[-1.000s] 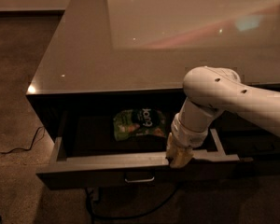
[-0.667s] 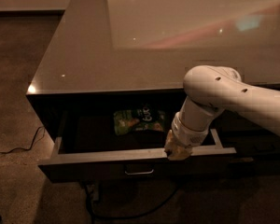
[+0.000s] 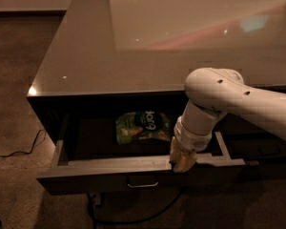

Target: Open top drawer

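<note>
1 top drawer (image 3: 86,179) is pulled well out of the cabinet's front, below the glossy top (image 3: 133,46). Dark front w/ 1 small metal handle (image 3: 143,184) at centre; pale side walls & front rim show, interior is dim.

Inside: 1 green snack bag (image 3: 142,126), lying flat approx. mid-width, nearer the back than the front.

1 white arm (image 3: 229,97) comes in from the right & bends down to the drawer. 1 gripper (image 3: 182,160), yellowish tip, sits at the top edge of the drawer front, right of the handle, touching the rim. Jaw state: hidden by the wrist & rim, so can't say whether spread or clamped.

2 cables on the floor: 1 thin one at left (image 3: 19,151), 1 thicker loop under the drawer (image 3: 133,221).
</note>
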Controlling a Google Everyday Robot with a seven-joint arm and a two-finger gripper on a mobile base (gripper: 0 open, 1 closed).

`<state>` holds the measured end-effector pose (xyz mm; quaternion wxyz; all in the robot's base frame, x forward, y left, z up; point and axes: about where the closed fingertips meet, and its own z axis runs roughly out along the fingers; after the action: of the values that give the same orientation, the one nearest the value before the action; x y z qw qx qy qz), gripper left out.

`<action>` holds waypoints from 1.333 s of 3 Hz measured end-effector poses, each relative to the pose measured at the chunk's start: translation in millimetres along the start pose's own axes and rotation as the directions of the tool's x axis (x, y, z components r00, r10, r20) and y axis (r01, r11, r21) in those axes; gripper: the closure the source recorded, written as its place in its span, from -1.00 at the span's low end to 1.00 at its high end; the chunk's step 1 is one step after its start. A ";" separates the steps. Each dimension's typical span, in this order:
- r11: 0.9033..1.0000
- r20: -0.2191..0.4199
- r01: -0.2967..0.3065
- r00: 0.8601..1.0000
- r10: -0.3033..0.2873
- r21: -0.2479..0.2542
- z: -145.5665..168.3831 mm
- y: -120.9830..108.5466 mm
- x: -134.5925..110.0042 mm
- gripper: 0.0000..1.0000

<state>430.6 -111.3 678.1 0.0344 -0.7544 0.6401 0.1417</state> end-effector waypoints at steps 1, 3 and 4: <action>1.000 -0.007 0.001 1.000 -0.001 -0.009 0.8 4.1 -0.5 1.00; 0.999 -0.043 -0.005 0.999 0.004 -0.044 6.0 38.2 -0.6 1.00; 0.997 -0.076 -0.015 0.997 0.009 -0.072 9.7 69.1 -1.2 1.00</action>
<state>361.4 -120.2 678.1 -0.0179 -0.7561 0.6399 0.1362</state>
